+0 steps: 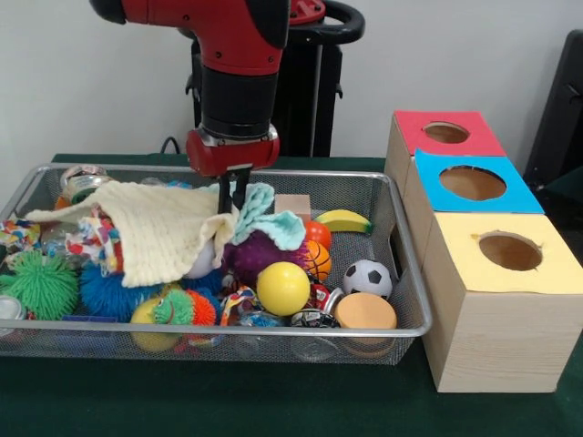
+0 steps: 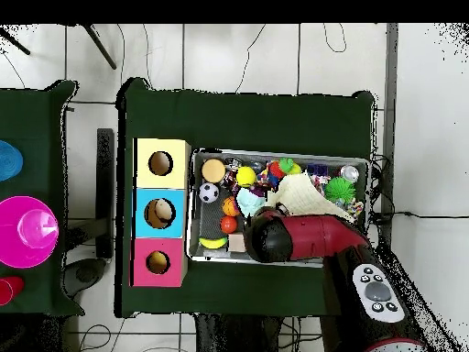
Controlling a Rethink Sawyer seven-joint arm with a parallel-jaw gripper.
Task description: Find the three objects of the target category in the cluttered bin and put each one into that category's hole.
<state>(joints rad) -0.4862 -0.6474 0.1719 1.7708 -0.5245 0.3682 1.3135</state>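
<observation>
On the green table [image 1: 273, 410], the gripper [image 1: 233, 202] stood in the bin [image 1: 412, 309], its fingers close together beside a cream cloth [image 1: 159, 228]; the red hole [image 1: 446, 133] lay well apart.

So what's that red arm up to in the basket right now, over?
End effector down among the toys in the bin, grip unclear. Red hole empty. Cream cloth covers toys.

A plain pale wall [image 1: 82, 91] stood behind the table [image 1: 209, 401], which was covered in dark green cloth. From above, the floor [image 2: 275, 55] was of pale tiles crossed by dark cables. A second green-covered table [image 2: 27, 119] stood beside it, bearing a magenta plate [image 2: 18, 234].
</observation>
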